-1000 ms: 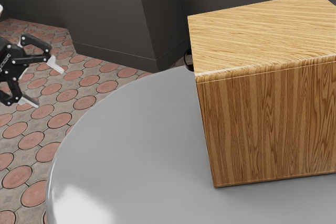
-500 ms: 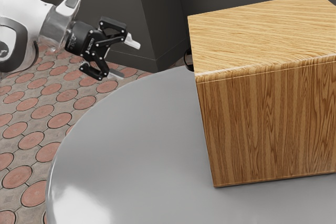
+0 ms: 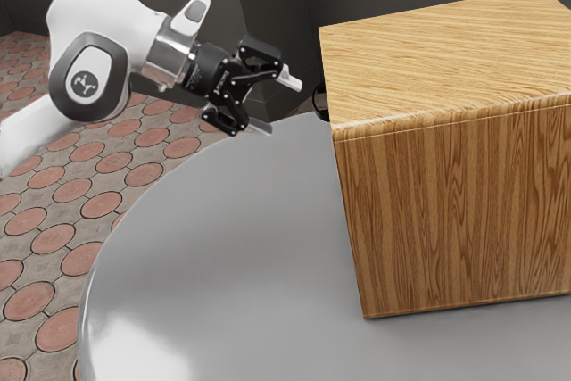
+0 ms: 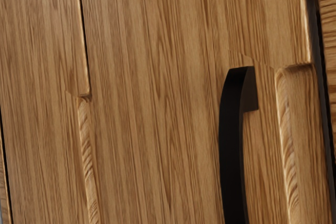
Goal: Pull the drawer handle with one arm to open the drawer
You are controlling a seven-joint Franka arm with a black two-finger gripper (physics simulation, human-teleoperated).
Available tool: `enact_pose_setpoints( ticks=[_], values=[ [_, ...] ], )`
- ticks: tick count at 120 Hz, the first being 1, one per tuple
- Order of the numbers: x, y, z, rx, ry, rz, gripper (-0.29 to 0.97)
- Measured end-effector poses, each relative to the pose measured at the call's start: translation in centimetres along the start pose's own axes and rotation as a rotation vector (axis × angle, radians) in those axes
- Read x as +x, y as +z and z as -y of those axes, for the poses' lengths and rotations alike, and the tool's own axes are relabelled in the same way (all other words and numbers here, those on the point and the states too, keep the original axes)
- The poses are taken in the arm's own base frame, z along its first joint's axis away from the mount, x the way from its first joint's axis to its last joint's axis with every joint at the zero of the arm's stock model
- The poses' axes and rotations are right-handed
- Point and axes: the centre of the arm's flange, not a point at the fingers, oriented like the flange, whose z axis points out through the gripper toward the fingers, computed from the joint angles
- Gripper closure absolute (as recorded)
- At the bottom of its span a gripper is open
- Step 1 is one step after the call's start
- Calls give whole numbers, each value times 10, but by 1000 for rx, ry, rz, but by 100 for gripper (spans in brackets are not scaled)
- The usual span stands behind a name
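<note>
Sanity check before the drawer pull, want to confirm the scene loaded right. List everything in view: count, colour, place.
light-brown wood-grain cabinet: 1, light brown, on the table, at the exterior view's right
black curved drawer handle: 1, black, on the cabinet face that the hand points at
round grey table: 1, grey, under the cabinet
floor of round reddish tiles: 1, reddish brown, beyond the table at the exterior view's left
dark grey walls: dark grey, behind floor and cabinet
white robot arm: 1, white, exterior view's upper left
black two-finger hand: 1, black, open, in the air, apart from the handle
</note>
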Motion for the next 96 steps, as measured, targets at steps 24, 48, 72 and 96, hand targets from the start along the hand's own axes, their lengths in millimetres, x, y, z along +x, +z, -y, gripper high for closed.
enact_pose_setpoints(
  ticks=[24,48,72,96],
  values=[
    [20,28,-2,4,6,-10,1],
    [29,36,10,26,2,-26,1],
    [26,35,8,39,20,-31,1],
    [18,29,7,93,45,-41,1]
  ],
)
